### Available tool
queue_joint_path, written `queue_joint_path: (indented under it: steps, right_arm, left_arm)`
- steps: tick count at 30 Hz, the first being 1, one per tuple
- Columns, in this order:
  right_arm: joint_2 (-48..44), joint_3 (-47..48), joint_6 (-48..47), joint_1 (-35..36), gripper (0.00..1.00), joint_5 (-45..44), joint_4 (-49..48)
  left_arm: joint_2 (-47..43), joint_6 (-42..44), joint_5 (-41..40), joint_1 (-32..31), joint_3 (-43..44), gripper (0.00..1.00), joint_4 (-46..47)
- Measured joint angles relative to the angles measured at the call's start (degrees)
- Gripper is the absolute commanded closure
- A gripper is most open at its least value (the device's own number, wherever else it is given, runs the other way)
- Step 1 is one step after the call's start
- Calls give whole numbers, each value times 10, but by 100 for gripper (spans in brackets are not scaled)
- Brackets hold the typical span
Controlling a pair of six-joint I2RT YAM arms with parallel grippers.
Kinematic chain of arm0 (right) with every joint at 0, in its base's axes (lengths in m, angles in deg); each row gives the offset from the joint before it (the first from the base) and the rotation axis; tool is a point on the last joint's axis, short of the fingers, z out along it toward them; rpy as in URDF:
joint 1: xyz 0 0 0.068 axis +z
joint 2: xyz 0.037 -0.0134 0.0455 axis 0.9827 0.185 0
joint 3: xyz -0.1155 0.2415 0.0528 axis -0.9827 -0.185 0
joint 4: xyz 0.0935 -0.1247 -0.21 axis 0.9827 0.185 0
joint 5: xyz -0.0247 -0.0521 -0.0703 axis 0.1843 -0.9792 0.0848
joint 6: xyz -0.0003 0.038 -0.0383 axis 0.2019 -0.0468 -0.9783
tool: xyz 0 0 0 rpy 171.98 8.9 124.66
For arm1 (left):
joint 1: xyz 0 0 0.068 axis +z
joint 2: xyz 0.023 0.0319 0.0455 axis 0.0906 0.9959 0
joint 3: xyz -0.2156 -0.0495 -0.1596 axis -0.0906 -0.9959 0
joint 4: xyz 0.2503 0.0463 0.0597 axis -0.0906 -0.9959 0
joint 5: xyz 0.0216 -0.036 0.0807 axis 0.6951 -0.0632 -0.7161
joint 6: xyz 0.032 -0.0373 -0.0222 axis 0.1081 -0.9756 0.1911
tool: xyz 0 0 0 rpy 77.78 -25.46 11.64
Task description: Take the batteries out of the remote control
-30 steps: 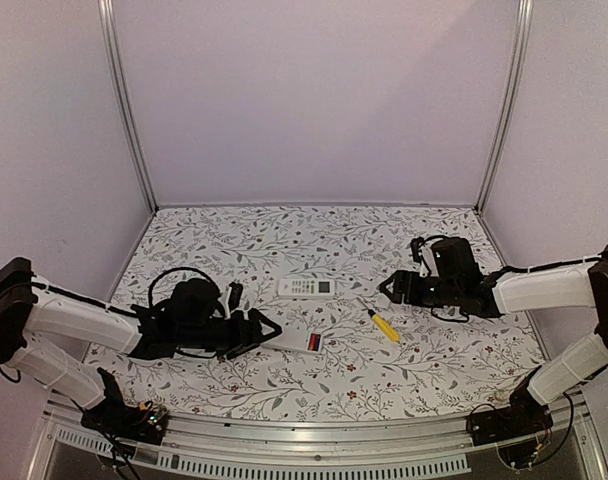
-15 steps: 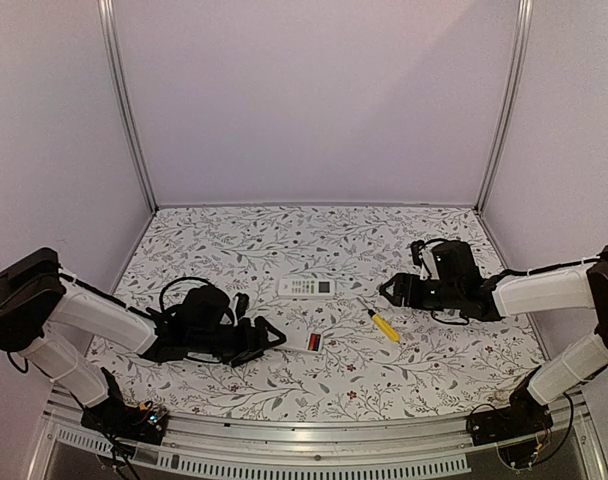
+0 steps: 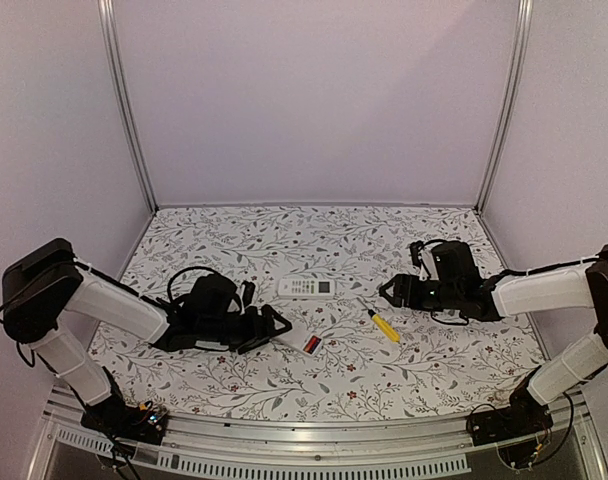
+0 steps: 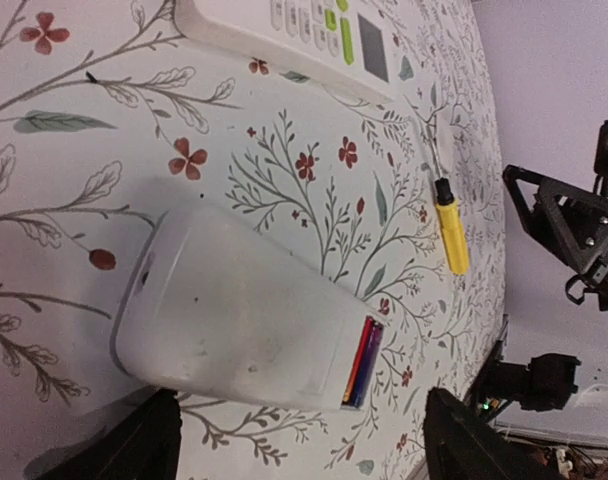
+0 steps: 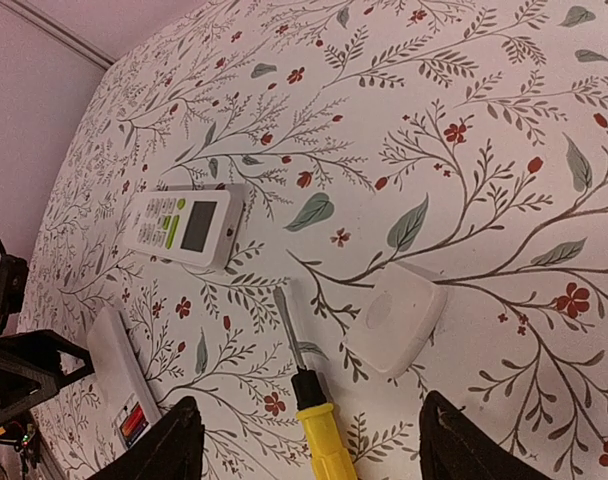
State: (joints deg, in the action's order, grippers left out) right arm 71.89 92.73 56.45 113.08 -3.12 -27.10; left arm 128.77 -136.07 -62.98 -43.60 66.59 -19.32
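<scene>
Batteries (image 4: 360, 360): thin red-orange and dark cylinders packed side by side in the open bay at one end of a white remote (image 4: 234, 320). Only their edges show, so the count cannot be told.
Writing: no print can be read on the batteries or on the remote's back. The key marks on the second remote are too small to read.
Remote: face down on the counter (image 3: 234, 240), plain back up, near the front middle, just ahead of the left fingers (image 4: 464, 445).
Left fingers: apart, holding nothing, low over the counter. The remote lies crosswise before the gap between them, its battery end toward the finger at the right of the left wrist view. Whether a finger touches the remote cannot be told.
Right fingers (image 5: 459, 445): apart, holding nothing, well apart from the batteries, beyond the screwdriver.
Screwdriver (image 3: 384, 325): yellow handle, thin shaft, flat on the counter between the remote and the right fingers.
Cover (image 5: 394, 315): small white plate with a round dimple, flat on the counter just beside the screwdriver's shaft, near the right fingers.
Second remote (image 3: 306, 287): white, face up, green and white keys and a grey display, behind the first remote and apart from it.
Counter: pale sheet printed with leaves and red flowers.
</scene>
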Motion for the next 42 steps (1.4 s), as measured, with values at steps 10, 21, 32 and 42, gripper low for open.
queue_joint_path:
  steps: [10,21,32,42]
  right_arm:
    - [0,0,1,5,30,2,0]
    - [-1,3,-40,31,38,22,45]
    - [34,35,-66,77,49,-29,141]
    - [71,66,-78,97,56,-79,186]
  left_arm:
    - [24,33,8,32,23,17,24]
    - [-156,205,6,177,105,12,-190]
    - [-116,411,64,320,399,12,-365]
    - [-157,438,56,338,309,12,-380]
